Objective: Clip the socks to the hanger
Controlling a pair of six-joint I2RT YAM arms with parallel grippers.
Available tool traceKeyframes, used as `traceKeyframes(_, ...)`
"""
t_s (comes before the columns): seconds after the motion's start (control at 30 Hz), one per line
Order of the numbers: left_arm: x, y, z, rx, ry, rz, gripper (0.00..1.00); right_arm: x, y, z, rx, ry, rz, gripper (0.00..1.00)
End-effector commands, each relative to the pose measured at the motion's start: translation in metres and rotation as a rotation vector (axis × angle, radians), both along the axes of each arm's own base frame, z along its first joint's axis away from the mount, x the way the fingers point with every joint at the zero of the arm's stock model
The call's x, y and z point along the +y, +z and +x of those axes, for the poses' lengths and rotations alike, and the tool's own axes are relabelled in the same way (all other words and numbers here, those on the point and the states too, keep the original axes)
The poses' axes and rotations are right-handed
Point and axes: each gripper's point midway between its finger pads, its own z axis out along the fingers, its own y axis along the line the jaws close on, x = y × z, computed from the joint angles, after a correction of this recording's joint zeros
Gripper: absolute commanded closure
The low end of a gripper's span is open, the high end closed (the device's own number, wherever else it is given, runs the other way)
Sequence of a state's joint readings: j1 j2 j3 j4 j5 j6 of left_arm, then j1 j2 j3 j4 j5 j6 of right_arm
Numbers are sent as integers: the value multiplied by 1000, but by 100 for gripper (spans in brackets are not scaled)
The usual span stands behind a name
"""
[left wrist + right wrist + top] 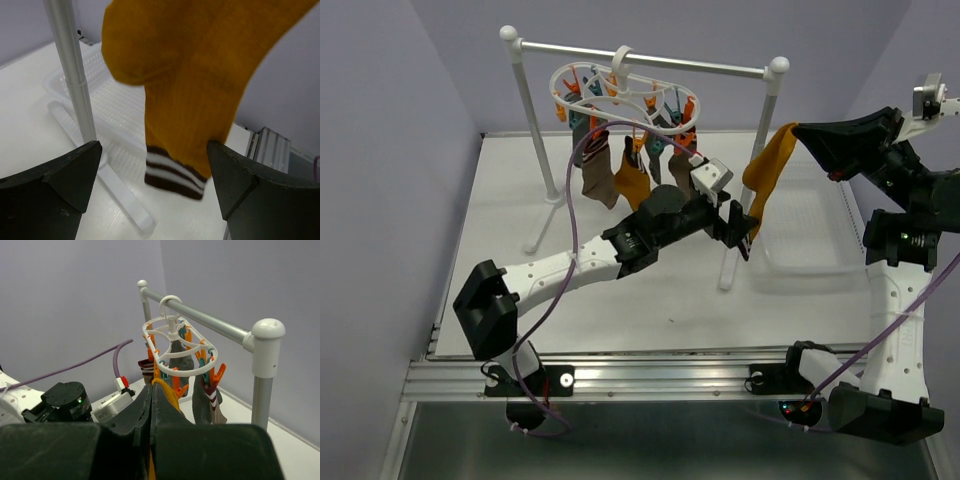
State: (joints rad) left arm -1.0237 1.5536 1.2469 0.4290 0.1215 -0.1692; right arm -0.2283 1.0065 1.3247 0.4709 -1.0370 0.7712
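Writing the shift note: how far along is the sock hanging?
Done: several socks hang clipped on the hanger. In hand: the right gripper is shut on a mustard sock held up beside the rack, the open left gripper at its striped cuff. Left: clipping that sock to the hanger.

The sock [200, 90] is mustard (cuff [175, 175] striped brown and white), the hanger [172, 332] white, clips [216, 376] orange and teal.
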Motion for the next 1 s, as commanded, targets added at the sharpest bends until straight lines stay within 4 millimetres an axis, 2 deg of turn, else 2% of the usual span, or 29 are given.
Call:
traceKeyframes(0.0, -11, 49, 11, -85, 53, -96, 1, -3, 7, 1, 2, -24, 57, 99)
traceKeyframes(0.03, -14, 54, 11, -95, 52, -99, 1, -4, 7, 2, 3, -22, 61, 99)
traceKeyframes(0.07, -19, 45, 11, -95, 45, -68, 1, -4, 7, 3, 3, -22, 59, 99)
traceKeyframes(0.2, -31, 38, -9, -133, -61, -31, 1, -9, 6, 13, 29, -53, 76, 99)
traceKeyframes(0.3, -36, 36, -17, -157, -59, -15, 1, -6, 5, 13, 29, -36, 78, 99)
traceKeyframes(0.47, -48, 34, 0, -145, 21, 6, 1, -3, 6, 5, 21, -19, 81, 99)
traceKeyframes(0.67, -62, 39, 3, -121, 17, -12, 1, -10, 8, 8, 22, -79, 116, 99)
traceKeyframes(0.77, -51, 33, 29, -108, 180, 11, 1, -7, 7, 5, 16, -57, 115, 99)
traceKeyframes(0.9, -39, 29, 46, -107, 301, 32, 2, -4, 7, 1, 15, -34, 101, 99)
traceKeyframes(0.97, -30, 30, 57, -107, 385, 30, 10, -3, 6, -1, 18, -27, 97, 99)
